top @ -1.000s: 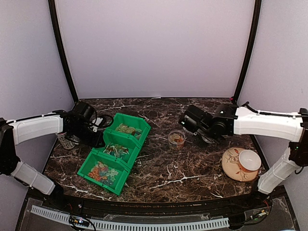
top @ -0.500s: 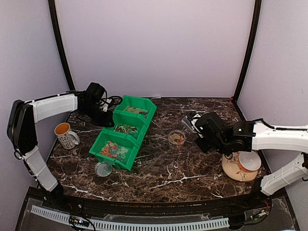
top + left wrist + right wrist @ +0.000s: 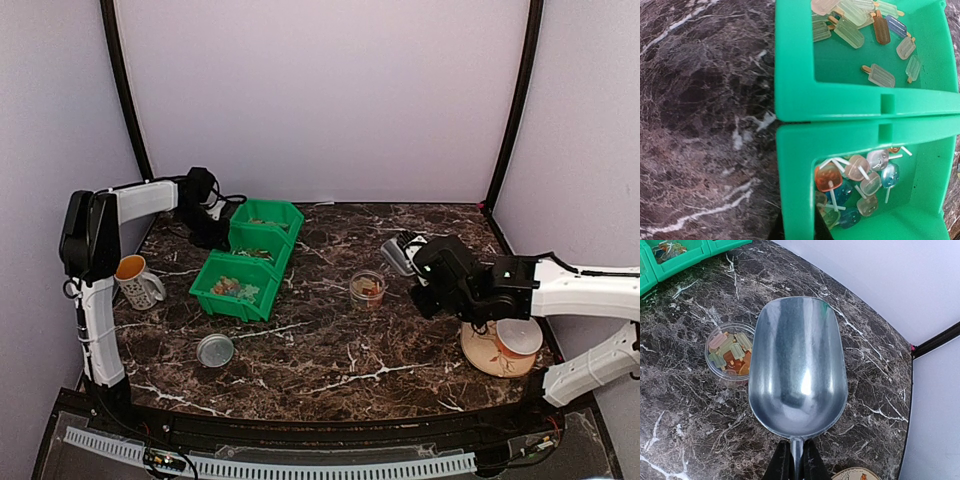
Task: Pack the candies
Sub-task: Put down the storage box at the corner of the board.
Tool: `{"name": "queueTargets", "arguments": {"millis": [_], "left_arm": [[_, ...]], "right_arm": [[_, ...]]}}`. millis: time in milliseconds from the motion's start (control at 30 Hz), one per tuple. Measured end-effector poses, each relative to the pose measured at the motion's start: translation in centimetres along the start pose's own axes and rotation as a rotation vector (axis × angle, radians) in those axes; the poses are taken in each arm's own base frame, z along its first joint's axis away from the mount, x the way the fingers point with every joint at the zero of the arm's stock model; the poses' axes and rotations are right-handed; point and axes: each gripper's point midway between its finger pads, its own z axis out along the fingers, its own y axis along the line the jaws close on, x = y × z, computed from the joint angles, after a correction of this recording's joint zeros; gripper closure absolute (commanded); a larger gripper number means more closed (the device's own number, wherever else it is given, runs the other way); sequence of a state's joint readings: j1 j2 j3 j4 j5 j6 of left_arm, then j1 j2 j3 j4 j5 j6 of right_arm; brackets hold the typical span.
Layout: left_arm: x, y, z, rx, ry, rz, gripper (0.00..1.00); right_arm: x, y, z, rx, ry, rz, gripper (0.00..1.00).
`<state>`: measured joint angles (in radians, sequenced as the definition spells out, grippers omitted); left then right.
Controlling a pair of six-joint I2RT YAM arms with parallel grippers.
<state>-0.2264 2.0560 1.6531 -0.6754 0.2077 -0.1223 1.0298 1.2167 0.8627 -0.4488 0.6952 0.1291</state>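
Note:
Candies fill a row of three joined green bins (image 3: 262, 232): lollipop sweets (image 3: 856, 176) in one, popsicle-shaped ones (image 3: 855, 27) in the bin beside it. More candies lie in a small clear cup (image 3: 367, 288) (image 3: 729, 355) mid-table. My left gripper (image 3: 212, 228) (image 3: 799, 229) is shut on the middle green bin's left side wall. My right gripper (image 3: 425, 275) (image 3: 796, 460) is shut on the handle of an empty metal scoop (image 3: 797, 365) (image 3: 394, 257), which hovers just right of the cup.
A round clear lid (image 3: 215, 350) lies near the front left. A mug (image 3: 136, 281) stands at the left edge. A patterned plate (image 3: 480, 345) carrying a white bowl (image 3: 519, 336) sits at the right, below my right arm.
My left arm has dragged the green bins toward the back left and turned them, uncovering the lid. My right arm has turned the scoop, staying right of the cup.

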Motion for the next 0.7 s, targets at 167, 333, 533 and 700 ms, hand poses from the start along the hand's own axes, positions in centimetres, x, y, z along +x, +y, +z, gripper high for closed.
{"name": "queueTargets", "arguments": {"millis": [167, 333, 533, 700], "left_arm": [[-2.1, 2.0, 1.6, -0.022, 0.006, -0.024, 1.00], [-3.1, 2.7, 2.4, -0.030, 0.010, -0.022, 1.00], [-3.7, 3.4, 2.6, -0.028, 0.010, -0.028, 0.91], [-3.9, 4.2, 2.3, -0.034, 0.005, -0.041, 0.62]], "right_arm": [[0.1, -0.2, -0.2, 0.001, -0.007, 0.033, 1.00], [0.7, -0.2, 0.0, 0.006, -0.001, 0.042, 1.00], [0.7, -0.2, 0.3, 0.010, -0.010, 0.056, 1.00], [0.1, -0.8, 0.9, 0.029, -0.030, 0.103, 1.00]]}}
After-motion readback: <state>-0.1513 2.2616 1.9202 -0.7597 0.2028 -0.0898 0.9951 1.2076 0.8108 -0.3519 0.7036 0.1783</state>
